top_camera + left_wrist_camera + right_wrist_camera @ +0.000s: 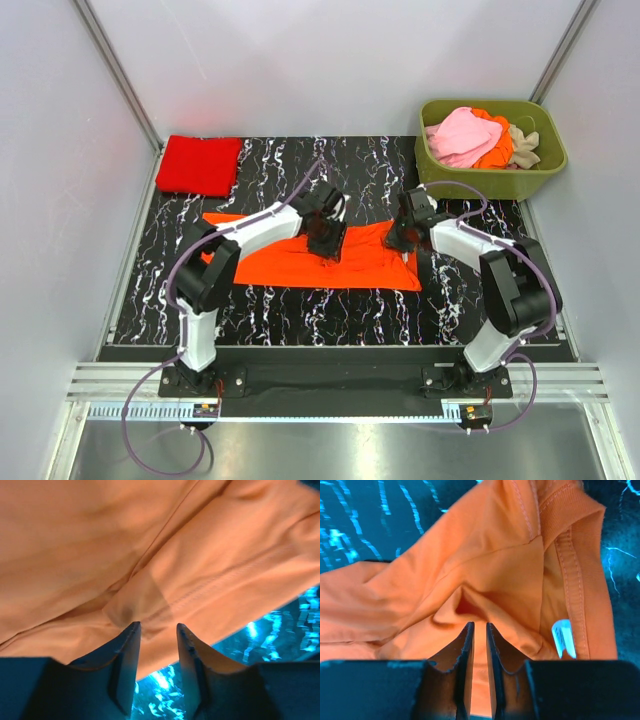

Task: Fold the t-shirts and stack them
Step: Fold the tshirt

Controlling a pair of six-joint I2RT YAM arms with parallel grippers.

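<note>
Orange t-shirt (280, 265) middle hidden from above; right jaws empty, left jaws apart

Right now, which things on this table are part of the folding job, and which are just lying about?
Part of the job: bright orange t-shirt spread on the table; red t-shirt folded at the far left corner; pink shirt, orange shirt and beige shirt heaped in the olive-green tub.

Just lying about: the olive-green tub itself, only a container.
</note>
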